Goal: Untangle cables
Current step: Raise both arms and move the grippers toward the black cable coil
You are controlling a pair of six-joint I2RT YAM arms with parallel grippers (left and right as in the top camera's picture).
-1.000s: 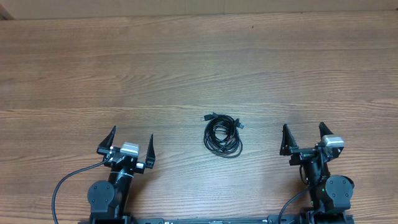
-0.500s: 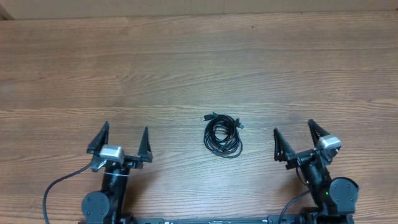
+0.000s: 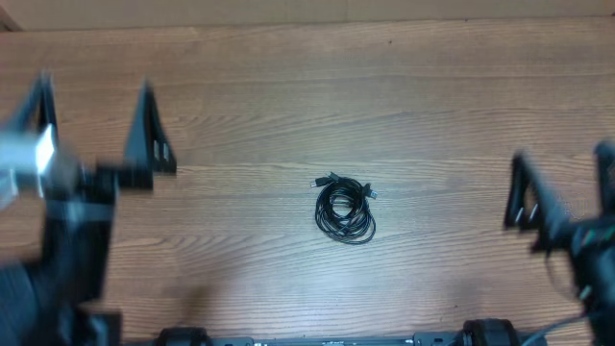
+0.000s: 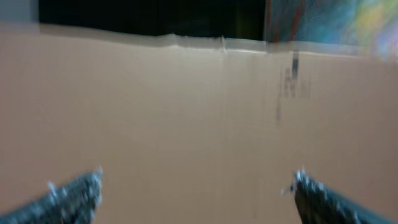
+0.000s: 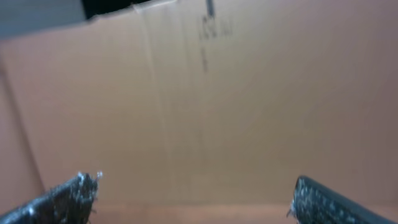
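You are looking at thin black cables [image 3: 345,212] lying coiled round on the wood-grain table [image 3: 288,96]. The left gripper [image 3: 94,88] and right gripper [image 3: 562,159] are standing released and empty. The print on the cardboard [image 4: 186,112] is too blurred to read.

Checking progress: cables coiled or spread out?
Coiled. The cables lie in one tight round bundle, with plug ends sticking out at its top. No strand is pulled free.
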